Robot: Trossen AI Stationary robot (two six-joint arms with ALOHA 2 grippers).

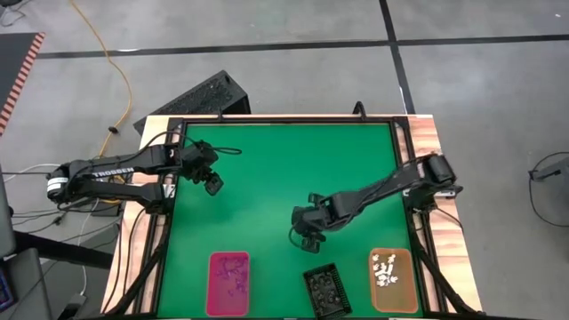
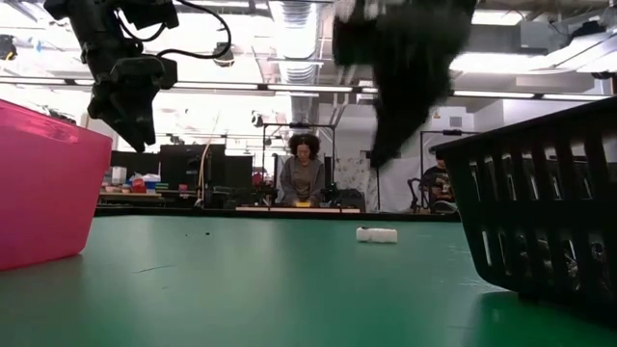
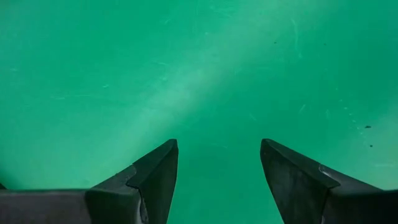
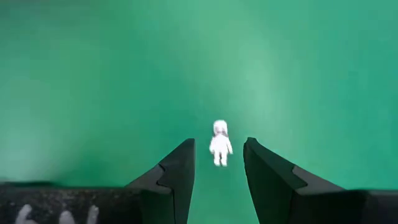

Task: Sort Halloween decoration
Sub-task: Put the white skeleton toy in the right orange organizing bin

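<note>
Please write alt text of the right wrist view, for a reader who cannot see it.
A tiny white trinket lies on the green table, just ahead of the gap between the right pincer's two dark open fingers. The edge of a black basket, with pale shapes showing at it, is also on the green surface here, at the lower left.

This is a robotics lab or open workshop hall. The high view shows a bare grey concrete floor (image 1: 293,22) crossed by dark tape lines, with a yellow cable (image 1: 114,67) trailing over it. The low view looks past the green table mat (image 2: 289,289) to exposed silver ceiling ducts (image 2: 294,24), strip lights, cluttered workbenches (image 2: 145,188) and a seated person (image 2: 304,178) working at a far table.
</note>
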